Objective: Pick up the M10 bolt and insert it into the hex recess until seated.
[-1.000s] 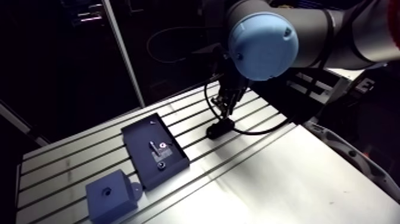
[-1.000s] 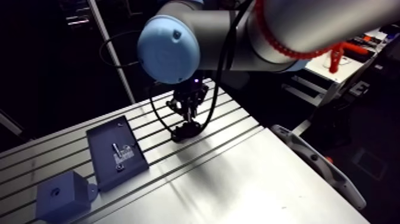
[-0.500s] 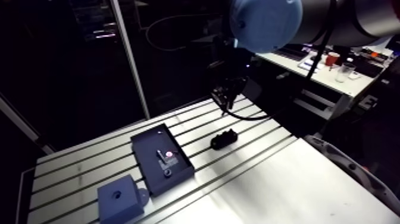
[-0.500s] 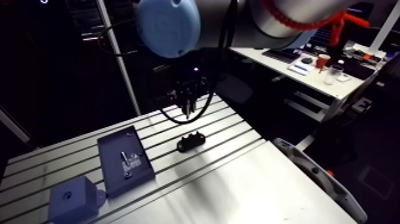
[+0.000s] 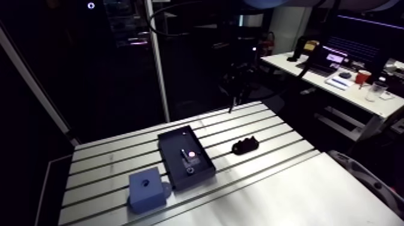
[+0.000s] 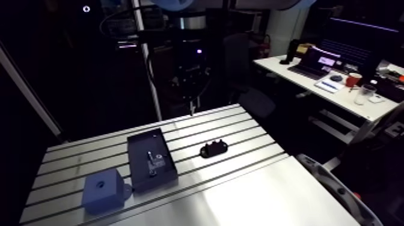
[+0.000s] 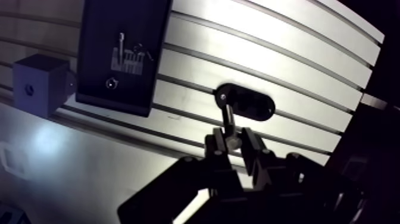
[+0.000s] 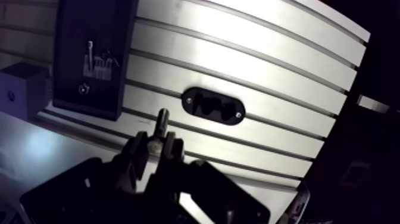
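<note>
One lift done: raised gripper [image 8: 156, 144] well above black holder [image 8: 212, 106], clamped on M10 bolt [image 8: 162, 121]; next, over to hex recess [image 7: 28, 90].

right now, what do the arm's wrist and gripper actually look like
The gripper is black and blocky, with two short, squared fingers that rise from a wide, angular body. In the arm view the wrist is dark and bears a small violet light. Above it, a light-blue joint cap shows at the edge of the view.
</note>
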You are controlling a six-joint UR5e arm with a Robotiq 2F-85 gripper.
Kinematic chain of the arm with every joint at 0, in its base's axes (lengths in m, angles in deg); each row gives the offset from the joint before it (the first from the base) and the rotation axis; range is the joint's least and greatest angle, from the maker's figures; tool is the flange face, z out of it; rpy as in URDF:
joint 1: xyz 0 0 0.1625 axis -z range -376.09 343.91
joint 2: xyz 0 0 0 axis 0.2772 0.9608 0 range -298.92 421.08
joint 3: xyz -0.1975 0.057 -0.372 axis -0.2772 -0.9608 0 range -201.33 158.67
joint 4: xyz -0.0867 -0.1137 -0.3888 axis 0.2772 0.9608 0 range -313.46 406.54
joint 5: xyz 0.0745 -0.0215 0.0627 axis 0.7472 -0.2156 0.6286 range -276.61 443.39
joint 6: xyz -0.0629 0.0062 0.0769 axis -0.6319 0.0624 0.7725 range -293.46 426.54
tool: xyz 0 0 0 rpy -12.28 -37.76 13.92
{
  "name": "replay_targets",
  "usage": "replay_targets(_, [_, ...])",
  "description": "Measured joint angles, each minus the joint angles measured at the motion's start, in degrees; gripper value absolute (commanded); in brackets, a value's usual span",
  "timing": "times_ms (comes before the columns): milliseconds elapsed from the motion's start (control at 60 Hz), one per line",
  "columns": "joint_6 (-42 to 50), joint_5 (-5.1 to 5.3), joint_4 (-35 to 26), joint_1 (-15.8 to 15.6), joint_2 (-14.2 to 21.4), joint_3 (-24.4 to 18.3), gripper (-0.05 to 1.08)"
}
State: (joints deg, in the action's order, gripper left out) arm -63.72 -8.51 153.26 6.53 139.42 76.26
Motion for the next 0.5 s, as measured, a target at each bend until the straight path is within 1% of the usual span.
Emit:
replay_targets(183, [2.64,-1.17,-3.81,-4.01,-0.58,-2.51,0.88])
replay_targets(500, [5.94,-2.12,-8.27,-10.59,-1.94,-5.65,0.88])
